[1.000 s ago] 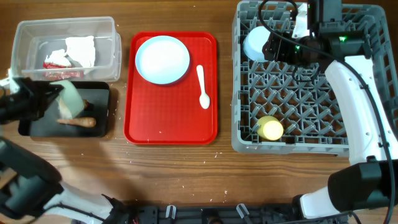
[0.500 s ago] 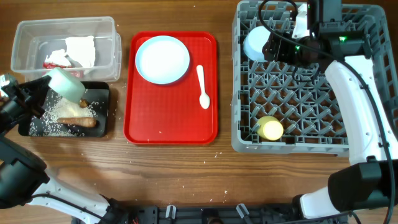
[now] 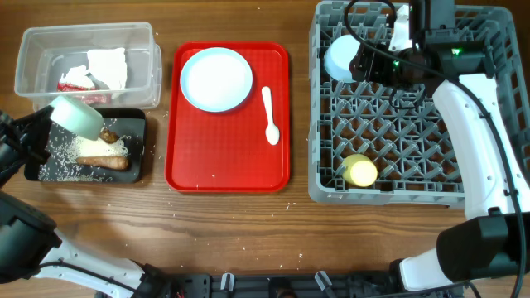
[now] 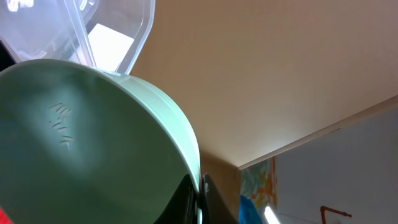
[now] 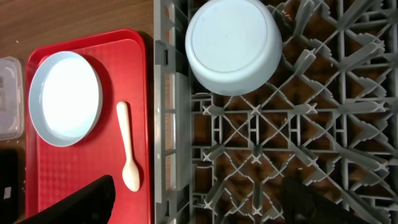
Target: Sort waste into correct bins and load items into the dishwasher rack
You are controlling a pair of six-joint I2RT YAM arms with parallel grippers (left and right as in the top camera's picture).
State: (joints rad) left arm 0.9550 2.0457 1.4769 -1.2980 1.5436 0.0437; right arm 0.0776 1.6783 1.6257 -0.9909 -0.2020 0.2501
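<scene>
My left gripper is shut on the rim of the pale green small bowl, held tipped over the black tray; in the left wrist view the bowl fills the frame and the jaws pinch its rim. The tray holds rice, the sausage piece and a brown lump. The clear tub holds the red wrapper and the napkin. My right gripper is open and empty above the rack, near the upturned white bowl.
The red serving tray carries the white plate and the white spoon. The yellow cup sits at the rack's front left. Loose rice grains lie on the wood near the trays.
The bowl tipped and rice poured onto the black tray. My left gripper then drew the bowl up and to the left. The right arm has not moved.
</scene>
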